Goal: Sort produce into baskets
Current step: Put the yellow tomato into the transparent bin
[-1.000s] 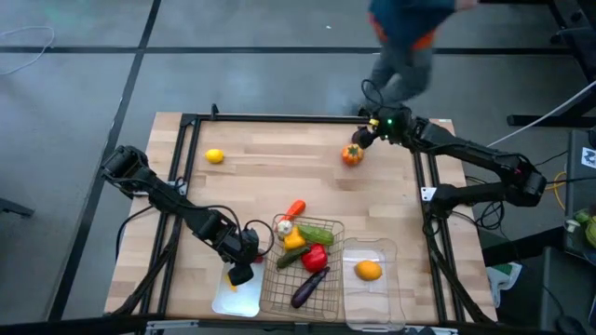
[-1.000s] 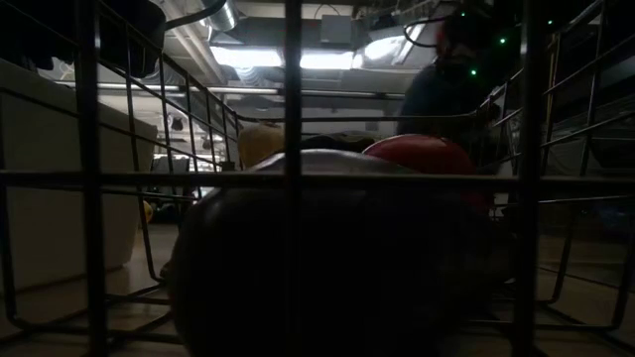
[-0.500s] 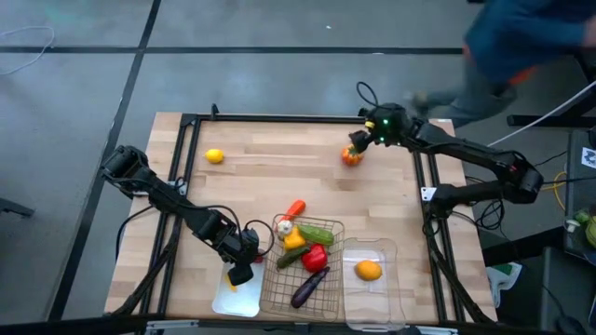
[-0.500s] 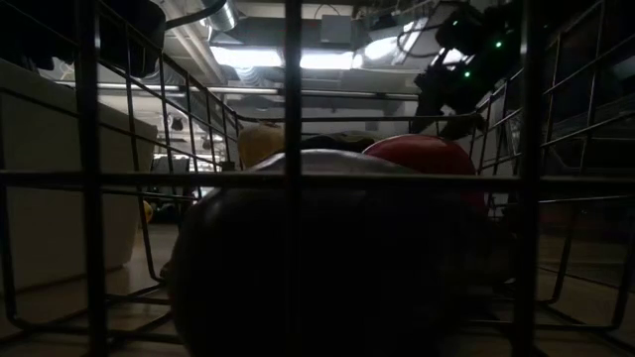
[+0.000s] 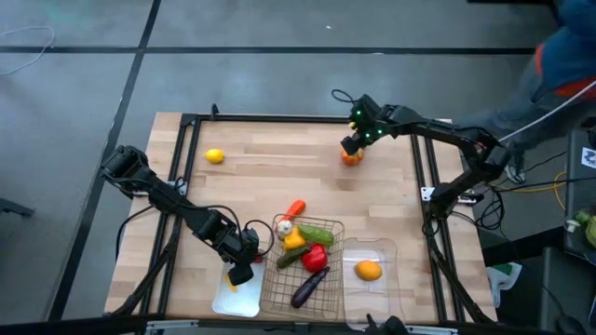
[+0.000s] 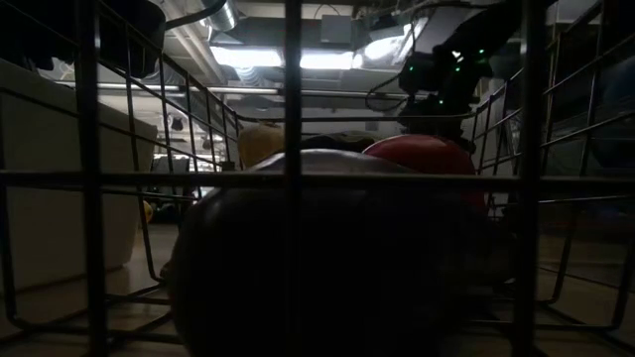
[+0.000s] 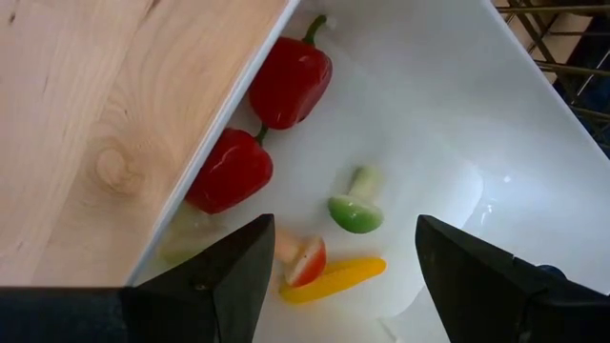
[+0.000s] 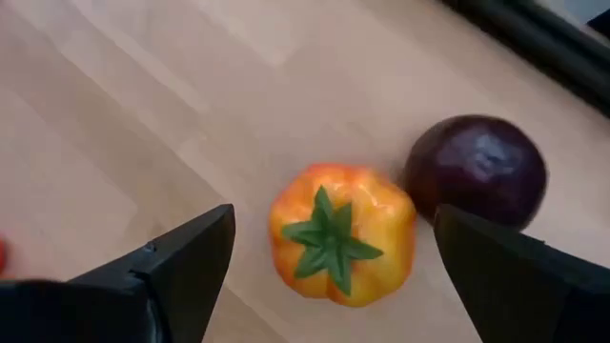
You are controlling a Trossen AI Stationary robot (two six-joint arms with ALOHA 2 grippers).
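Three containers sit side by side along the near edge of the table (image 5: 270, 177). The white tray (image 5: 222, 300) is on the left. The left wrist view shows two red peppers (image 7: 291, 84) against its wall, a small green mushroom-shaped piece (image 7: 356, 208), a red-and-white wedge (image 7: 303, 262) and a yellow strip (image 7: 338, 278).

The wire basket (image 5: 279, 296) stands in the middle. It holds a yellow pepper (image 5: 294, 240), a green cucumber (image 5: 315, 235), a red pepper (image 5: 315, 258), an eggplant (image 5: 309, 288) and a pale garlic-like bulb (image 5: 283, 226) at its far left corner. A carrot (image 5: 294, 208) lies at that corner with its thick end sticking out over the rim.

The clear bin (image 5: 384, 288) on the right holds one orange fruit (image 5: 369, 271).

A lemon (image 5: 214, 156) lies alone toward the table's far left.

The left gripper (image 5: 239, 273) hangs over the tray with its fingers apart and nothing between them.

The right gripper (image 5: 353, 147) hovers at the far edge directly above an orange-yellow pepper (image 8: 341, 233) standing stem up. Its jaws are spread wide either side of the pepper without touching it. A dark purple ball (image 8: 477, 169) sits against the pepper.

A person (image 5: 563, 65) stands at the far right, off the table.

No writing or labels can be read on anything.
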